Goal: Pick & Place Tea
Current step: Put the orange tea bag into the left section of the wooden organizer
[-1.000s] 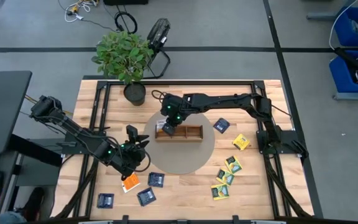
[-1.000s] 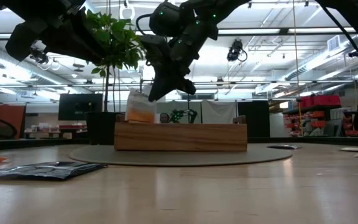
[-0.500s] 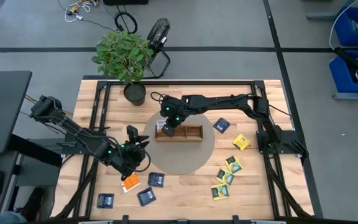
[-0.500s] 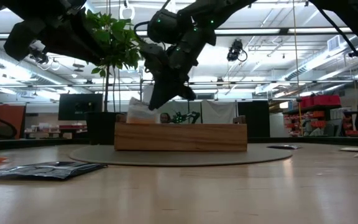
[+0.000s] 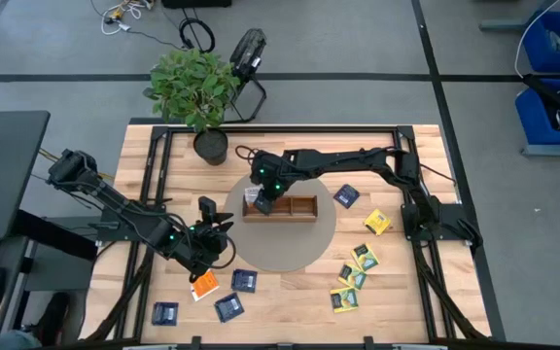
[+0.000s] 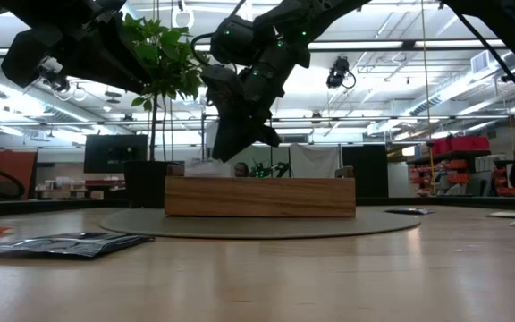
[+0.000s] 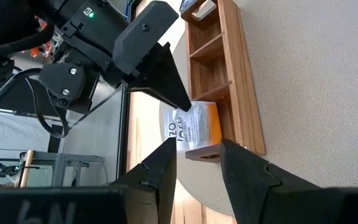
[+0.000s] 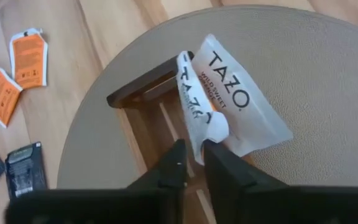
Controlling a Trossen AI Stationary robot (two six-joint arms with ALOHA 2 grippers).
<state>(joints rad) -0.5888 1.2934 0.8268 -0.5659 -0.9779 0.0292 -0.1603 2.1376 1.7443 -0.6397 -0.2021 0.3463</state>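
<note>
My right gripper (image 8: 193, 149) hangs over the left end of the brown wooden tray (image 5: 295, 207), fingers slightly apart and pointing down. A white and orange tea packet (image 8: 229, 109) leans in that end compartment beside a second one (image 8: 191, 99). Its top just clears the tray wall (image 6: 206, 166). My left gripper (image 7: 197, 155) waits open and empty to the left of the tray (image 5: 214, 216). More tea lies flat on the table: an orange packet (image 5: 202, 285), dark blue ones (image 5: 244, 280) and yellow-green ones (image 5: 358, 267). My right gripper's fingertips (image 8: 180, 149) stand on either side of the lower edge of the white and orange packet (image 8: 199, 144), coming from above. I cannot tell whether they touch it. The packet rests in the tray's end compartment, tilted.
The tray sits on a round grey mat (image 5: 290, 253). A potted plant (image 5: 197, 92) stands at the far left of the table. A dark blue packet (image 5: 346, 195) and a yellow-green one (image 5: 377, 222) lie right of the tray.
My right gripper has sunk a little over the tray's left end. The white and orange packet, which stood high above the tray wall, has gone down into the end compartment and now barely shows above the wall, while the gripper stays above it.
</note>
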